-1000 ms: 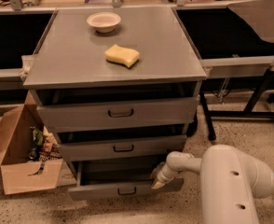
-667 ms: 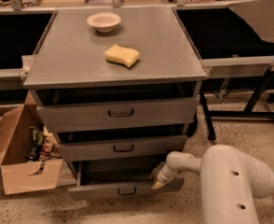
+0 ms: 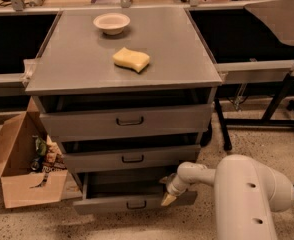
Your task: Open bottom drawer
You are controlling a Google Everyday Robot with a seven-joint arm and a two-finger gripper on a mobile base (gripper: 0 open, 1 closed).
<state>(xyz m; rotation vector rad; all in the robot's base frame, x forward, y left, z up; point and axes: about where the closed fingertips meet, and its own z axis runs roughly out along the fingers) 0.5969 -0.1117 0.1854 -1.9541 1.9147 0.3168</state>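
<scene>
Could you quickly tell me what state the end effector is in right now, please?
End effector: open; it sits at the right end of the partly open bottom drawer, by its front.

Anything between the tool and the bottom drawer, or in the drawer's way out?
Nothing visible. The tool sits at the right end of the bottom drawer front, drawer partly out. The cardboard box stands left of the cabinet, not in front.

Gripper at bottom drawer front, R end; cardboard box crowds L side.
</scene>
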